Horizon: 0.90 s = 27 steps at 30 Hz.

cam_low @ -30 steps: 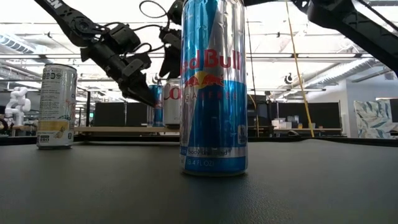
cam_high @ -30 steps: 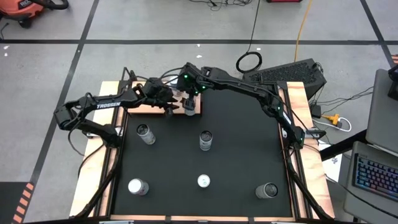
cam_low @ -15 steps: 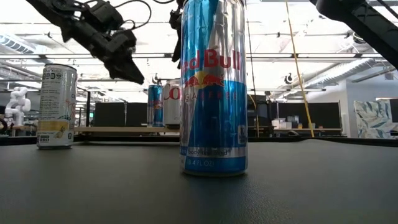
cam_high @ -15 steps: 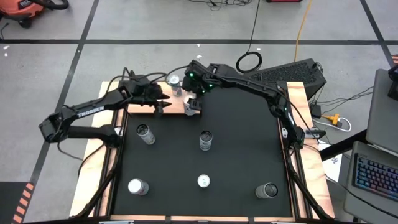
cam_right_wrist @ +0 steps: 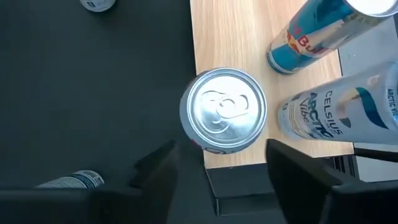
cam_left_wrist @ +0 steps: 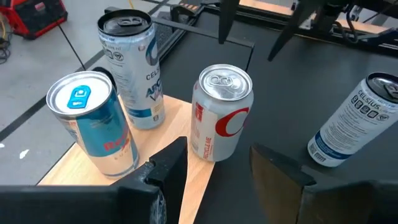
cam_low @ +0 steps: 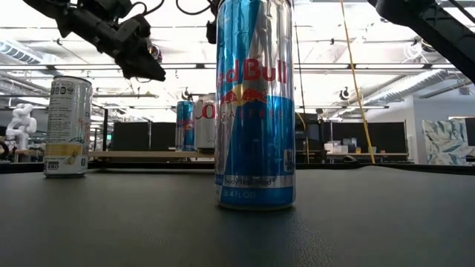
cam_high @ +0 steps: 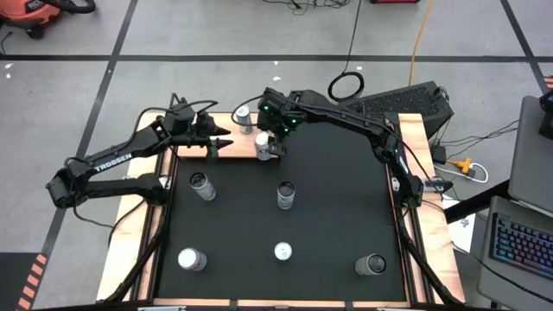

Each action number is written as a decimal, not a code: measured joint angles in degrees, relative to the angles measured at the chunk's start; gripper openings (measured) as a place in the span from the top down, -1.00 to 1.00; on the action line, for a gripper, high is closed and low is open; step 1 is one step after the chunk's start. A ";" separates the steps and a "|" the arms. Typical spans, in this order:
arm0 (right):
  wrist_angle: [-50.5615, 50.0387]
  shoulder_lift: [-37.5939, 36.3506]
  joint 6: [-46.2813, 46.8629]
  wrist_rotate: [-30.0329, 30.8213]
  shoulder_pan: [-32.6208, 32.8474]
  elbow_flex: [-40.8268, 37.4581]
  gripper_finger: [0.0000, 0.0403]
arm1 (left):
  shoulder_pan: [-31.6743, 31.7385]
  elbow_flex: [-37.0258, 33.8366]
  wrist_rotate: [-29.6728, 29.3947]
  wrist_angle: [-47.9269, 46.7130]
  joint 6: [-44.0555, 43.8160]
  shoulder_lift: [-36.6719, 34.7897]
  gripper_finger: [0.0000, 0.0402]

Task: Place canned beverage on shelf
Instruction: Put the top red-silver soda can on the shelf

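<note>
The shelf (cam_left_wrist: 62,168), a light-wood board at the mat's far edge, carries three upright cans. They are a red-and-silver can (cam_left_wrist: 221,115) at the board's edge, a blue can (cam_left_wrist: 93,121) and a white Arctic can (cam_left_wrist: 130,68). My left gripper (cam_left_wrist: 219,149) hangs open above and left of them (cam_high: 226,136), with nothing between its fingers. My right gripper (cam_right_wrist: 221,152) stands open over the red-and-silver can (cam_right_wrist: 224,111), a finger on either side of it and clear of it. In the low view the right gripper is hidden behind a big blue can (cam_low: 254,104).
Several more cans stand on the black mat (cam_high: 337,216), among them one near the shelf (cam_high: 201,183), one at mid-mat (cam_high: 285,194) and a white one (cam_left_wrist: 354,121) near the mat's near left corner. A keyboard (cam_high: 406,102) lies to the right of the table's near right corner.
My left gripper has risen and drawn back from the cans toward the table's left edge. My right gripper has partly closed over the red-and-silver can, which stays standing on the shelf.
</note>
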 joint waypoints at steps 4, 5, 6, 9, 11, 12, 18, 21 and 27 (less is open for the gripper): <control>0.01 0.00 2.25 -0.02 0.00 0.00 0.30 | -0.02 0.00 0.00 -0.22 0.00 0.02 0.14; 0.00 0.00 3.27 -0.02 0.00 0.00 0.37 | -0.02 0.00 0.00 -0.19 0.00 0.02 0.14; 0.01 0.09 4.16 -0.04 0.00 0.00 0.45 | 0.00 0.00 0.00 -0.22 0.00 0.02 0.14; -0.34 0.40 5.31 -0.09 0.11 0.00 0.64 | -0.02 0.00 0.00 -0.19 -0.03 0.02 0.14; -0.86 0.46 6.03 -0.09 0.13 0.00 0.74 | 0.00 0.00 0.00 -0.20 -0.09 0.03 0.14; -0.87 0.46 6.07 -0.09 0.13 0.00 0.79 | 0.00 0.00 0.00 -0.19 -0.10 0.02 0.14; -1.49 0.49 7.96 -0.11 0.13 0.00 0.99 | 0.00 0.00 0.02 -0.22 -0.13 0.04 0.14; -1.88 1.25 8.19 -0.09 0.34 0.02 0.98 | 0.00 0.00 0.02 -0.22 -0.13 0.04 0.14; -2.35 2.06 8.22 -0.13 0.52 -0.04 1.00 | 0.00 0.00 0.04 -0.24 -0.13 0.04 0.14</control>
